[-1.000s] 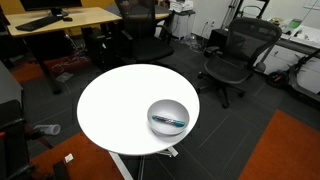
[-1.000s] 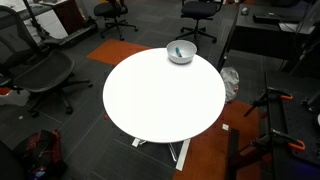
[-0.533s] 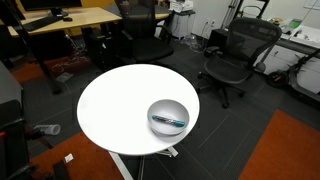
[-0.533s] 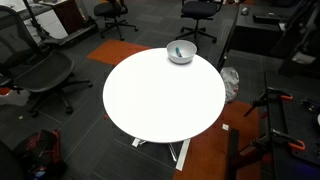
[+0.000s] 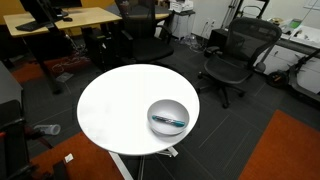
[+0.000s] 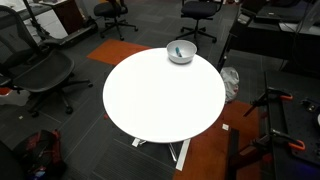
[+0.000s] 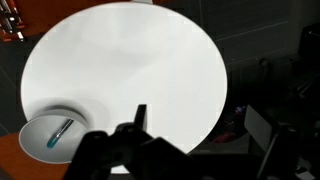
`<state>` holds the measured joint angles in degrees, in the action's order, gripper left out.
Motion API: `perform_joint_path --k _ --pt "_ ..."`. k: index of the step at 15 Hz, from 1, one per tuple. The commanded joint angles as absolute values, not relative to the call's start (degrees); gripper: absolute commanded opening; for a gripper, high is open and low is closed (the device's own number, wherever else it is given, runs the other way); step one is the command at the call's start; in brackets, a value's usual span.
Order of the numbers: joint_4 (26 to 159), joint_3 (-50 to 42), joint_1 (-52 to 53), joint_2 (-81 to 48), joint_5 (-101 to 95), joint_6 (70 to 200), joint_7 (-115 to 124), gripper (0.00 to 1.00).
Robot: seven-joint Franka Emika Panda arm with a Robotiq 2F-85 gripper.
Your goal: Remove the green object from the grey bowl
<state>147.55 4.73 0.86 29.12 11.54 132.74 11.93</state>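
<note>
Teal-green, the thin marker-like stick [image 5: 168, 121] lies inside the grey round bowl [image 5: 168, 105] near the edge of the round white table [image 5: 115, 100]. Bring your jaws, fully open, down crosswise over it.

We are seeing bowl [image 5: 168, 116] looking like grey ceramic or plastic | table [image 5: 110, 105] looking smooth, matt white | stick [image 5: 170, 121] looking like teal plastic | desk [image 5: 70, 17] showing pale wood top | floor [image 5: 40, 100] looking like dull carpet
</note>
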Motion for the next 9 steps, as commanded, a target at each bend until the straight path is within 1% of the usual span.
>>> perform_joint_path --k 1,9 --pt "142.3 2.6 -2.5 23.6 8.5 134.8 12.8 1.0" --pt "134.3 -0.4 -7.0 13.3 4.4 139.1 16.2 1.0"
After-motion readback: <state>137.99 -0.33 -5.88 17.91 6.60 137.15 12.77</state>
